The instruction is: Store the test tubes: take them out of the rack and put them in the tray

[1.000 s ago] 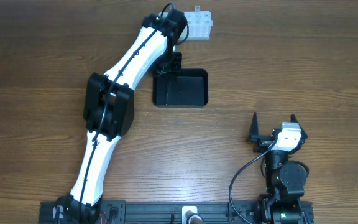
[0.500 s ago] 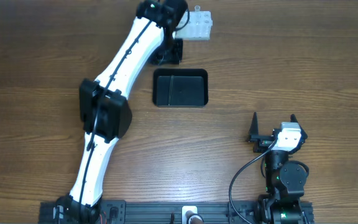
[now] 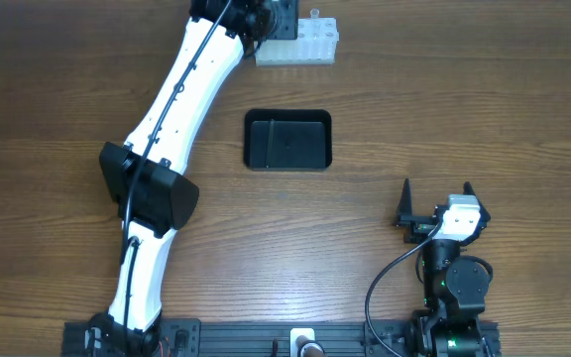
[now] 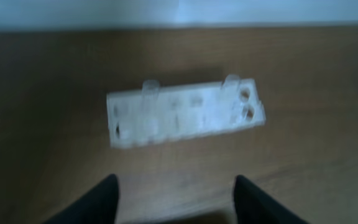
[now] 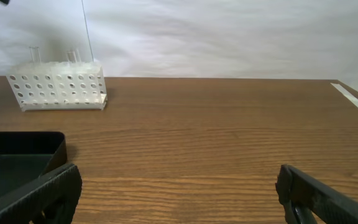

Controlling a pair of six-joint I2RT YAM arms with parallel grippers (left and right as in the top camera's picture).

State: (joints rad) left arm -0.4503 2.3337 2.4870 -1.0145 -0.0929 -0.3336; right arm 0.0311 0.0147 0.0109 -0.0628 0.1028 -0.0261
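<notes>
The clear plastic rack stands at the far edge of the table, with two test tubes sticking up from it. My left gripper hangs open and empty above the table just in front of the rack; in the top view it sits at the rack's left end. The black tray lies mid-table with one tube lying in its left part. My right gripper rests open and empty near its base, facing the tray and rack.
The left arm's white links stretch diagonally over the left half of the table. Bare wood surrounds the tray and lies between it and the right arm. A white wall backs the far edge.
My left gripper has moved from the tray's left end up the table to the rack. The tube stays lying in the tray. The right arm has not moved.
</notes>
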